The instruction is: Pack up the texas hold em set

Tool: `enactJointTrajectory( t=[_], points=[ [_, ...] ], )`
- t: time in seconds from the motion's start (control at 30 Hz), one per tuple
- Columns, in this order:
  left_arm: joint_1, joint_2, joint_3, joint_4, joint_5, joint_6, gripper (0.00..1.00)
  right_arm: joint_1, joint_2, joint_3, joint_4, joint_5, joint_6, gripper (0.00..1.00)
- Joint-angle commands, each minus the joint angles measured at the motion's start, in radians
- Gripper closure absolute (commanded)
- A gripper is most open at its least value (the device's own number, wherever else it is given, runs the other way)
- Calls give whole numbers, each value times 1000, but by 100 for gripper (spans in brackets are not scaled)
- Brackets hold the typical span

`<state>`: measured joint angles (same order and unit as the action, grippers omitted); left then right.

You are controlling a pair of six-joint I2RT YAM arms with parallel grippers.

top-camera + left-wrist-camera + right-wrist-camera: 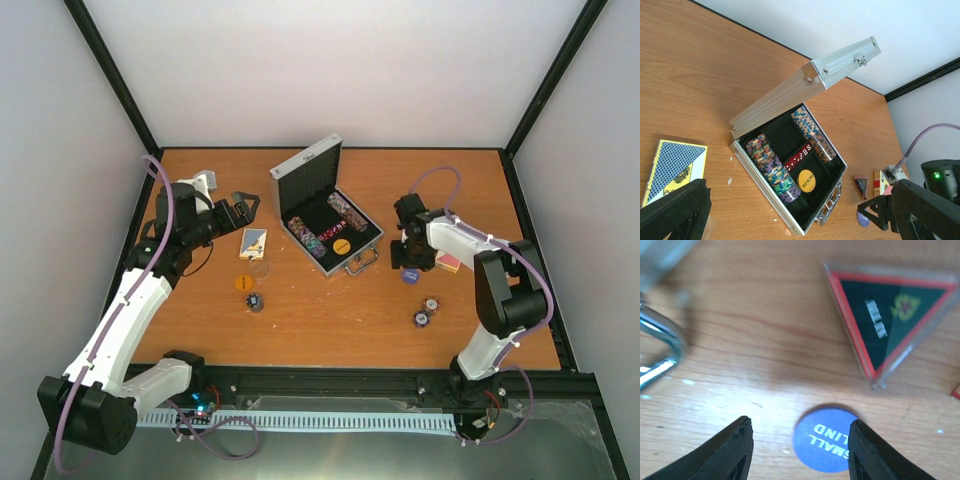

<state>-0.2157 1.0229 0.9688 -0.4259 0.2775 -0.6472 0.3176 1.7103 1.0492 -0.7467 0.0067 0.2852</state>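
The silver case (305, 172) stands open mid-table, with rows of chips (771, 165), red dice and a yellow "BIG BLIND" disc (806, 181) in its black lining. My left gripper (247, 210) is open and empty, just left of the case and above a blue card box (253, 243). My right gripper (800, 437) is open, low over the table right of the case handle (660, 350). A purple "SMALL BLIND" disc (827, 445) lies flat between its fingers, nearer the right one. A dark triangular token (885, 315) lies just beyond.
An orange disc (242, 283), a clear disc (260, 268) and a chip pile (256, 301) lie front left of the case. Two small chip piles (426, 311) sit front right. A red card box (449, 262) lies under my right arm. Black frame posts edge the table.
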Motion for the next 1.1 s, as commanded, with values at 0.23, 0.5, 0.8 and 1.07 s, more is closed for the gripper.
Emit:
enactJointTrajectory(
  t=[0.23, 0.5, 0.8, 1.07],
  points=[
    [3, -20, 24, 9, 3, -23, 0, 72, 6, 161, -66, -23, 3, 45],
    [3, -22, 13, -8, 2, -23, 0, 56, -29, 28, -74, 23, 22, 42],
    [3, -23, 11, -6, 8, -19, 0, -12, -23, -20, -54, 20, 18, 32],
    [3, -25, 11, -9, 11, -13, 0, -21, 11, -14, -39, 0, 2, 30]
  ],
)
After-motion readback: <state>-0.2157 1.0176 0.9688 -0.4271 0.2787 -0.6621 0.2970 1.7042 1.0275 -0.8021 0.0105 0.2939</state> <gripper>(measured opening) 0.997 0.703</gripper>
